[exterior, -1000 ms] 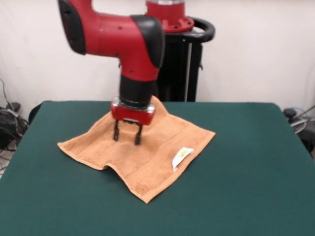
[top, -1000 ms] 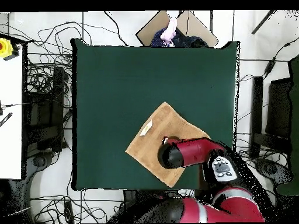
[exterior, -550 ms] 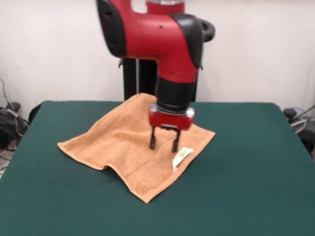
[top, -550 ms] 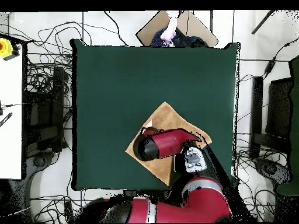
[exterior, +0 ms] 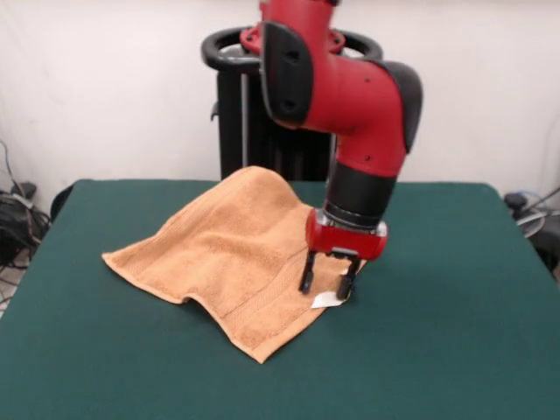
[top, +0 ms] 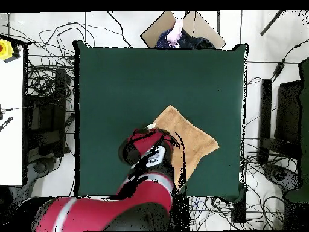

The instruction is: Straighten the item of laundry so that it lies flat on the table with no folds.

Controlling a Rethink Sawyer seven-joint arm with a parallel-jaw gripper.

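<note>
Towel (exterior: 232, 254) humped at far corner | gripper (exterior: 328, 280) spread over tag-side edge | table (exterior: 455, 332) bare all round

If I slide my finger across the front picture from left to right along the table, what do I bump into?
Bare green table → orange towel → the robot's hand, open, at the towel's right edge by the little white tag → more bare table.

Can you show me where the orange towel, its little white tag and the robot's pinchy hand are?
Orange-tan terry towel (exterior: 227, 249): front view, middle of cloth.
Small white tag (exterior: 328, 300): front view, its visible end.
Black gripper (exterior: 327, 282): front view, between fingertips.
</note>
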